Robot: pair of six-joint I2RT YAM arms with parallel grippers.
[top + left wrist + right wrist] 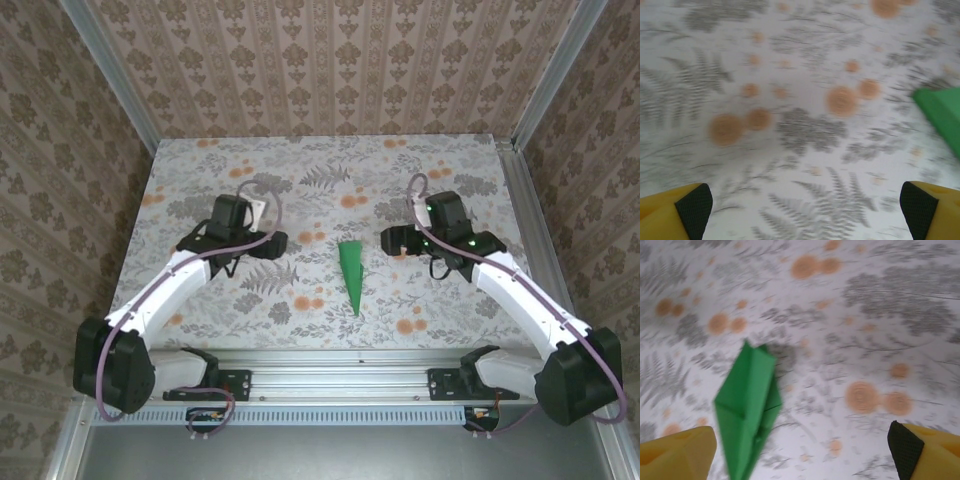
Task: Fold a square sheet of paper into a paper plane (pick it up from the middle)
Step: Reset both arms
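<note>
- The plane (351, 272) lies flat on the floral bench (200, 160), sharp tip toward the arm bases, between the two end effectors and touching neither.
- Left end effector (272, 243): fingers spread wide, holding nothing, with the plane off to its right.
- Right end effector (392, 241): fingers spread wide, holding nothing, with the plane close on its left.

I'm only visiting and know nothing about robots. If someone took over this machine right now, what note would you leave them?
Left gripper: open, holding nothing, above the table beside the plane.
Right gripper: open, holding nothing, on the plane's other side.
Paper plane: lies on the floral table between the two grippers, sharp tip toward the arm bases, touched by neither.
Done: folding looks finished, a slim green dart.
Left: probably only drawing the arms back.
</note>
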